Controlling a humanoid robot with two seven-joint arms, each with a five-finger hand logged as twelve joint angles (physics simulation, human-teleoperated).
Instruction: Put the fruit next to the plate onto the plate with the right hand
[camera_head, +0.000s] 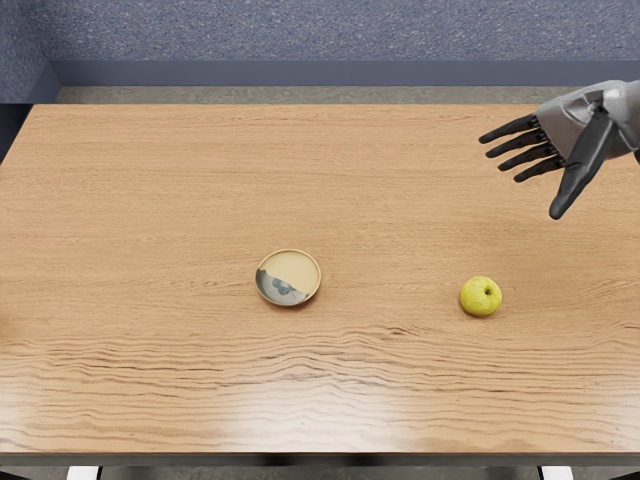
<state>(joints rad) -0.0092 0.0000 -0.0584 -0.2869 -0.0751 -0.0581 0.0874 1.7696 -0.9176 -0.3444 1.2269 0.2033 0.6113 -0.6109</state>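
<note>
Black right-hand fingers (580, 165) wide apart, empty.

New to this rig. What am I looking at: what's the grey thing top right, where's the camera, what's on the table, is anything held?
This is a simulator render, not a real photo. The single picture comes from the humanoid robot's head camera, looking down at a slant on a wooden table. The grey and black thing at top right is the robot's right hand, a five-finger hand on an arm that enters from the right edge. Its fingers are spread and it holds nothing; it hangs above the table's far right part. The left arm is out of view. On the table lie a small round plate near the middle and a yellow-green apple to its right, apart from it. The job is to put that apple on the plate.
</note>
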